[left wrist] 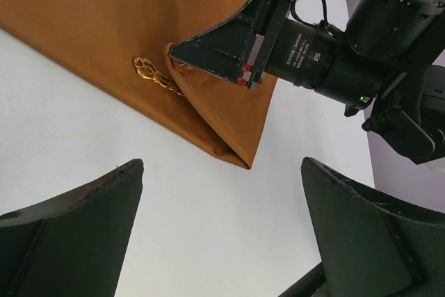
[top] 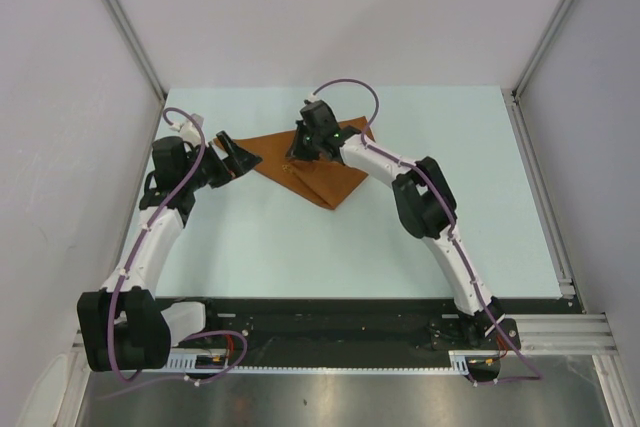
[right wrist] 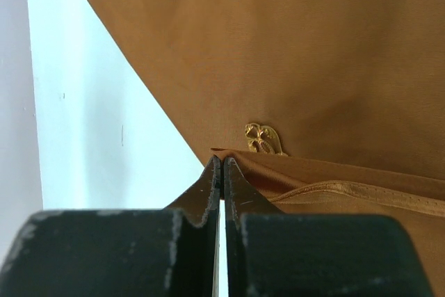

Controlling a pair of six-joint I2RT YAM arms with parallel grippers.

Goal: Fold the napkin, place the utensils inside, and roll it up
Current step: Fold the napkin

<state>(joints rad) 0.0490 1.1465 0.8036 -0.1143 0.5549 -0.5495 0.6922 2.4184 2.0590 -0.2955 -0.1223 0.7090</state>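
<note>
Pale green worktop, walled by grey panels, carried the napkin toward its far middle, between the two arms. The napkin lay folded into a triangle, one point toward the arm bases. The fork lay on the cloth near the folded edge. Only one ornate gold end showed; the rest was hidden under a raised flap, which suggests the fork was already inside and the flap was being drawn over it to begin the roll.

The right jaws were closed tight at that raised edge, and the cloth tented up to their tips, so they appeared to pinch the napkin.

The left jaws stood fully wide and held nothing. They hovered above bare worktop just beside the napkin's left corner, probably placed to pin or take cloth next.
</note>
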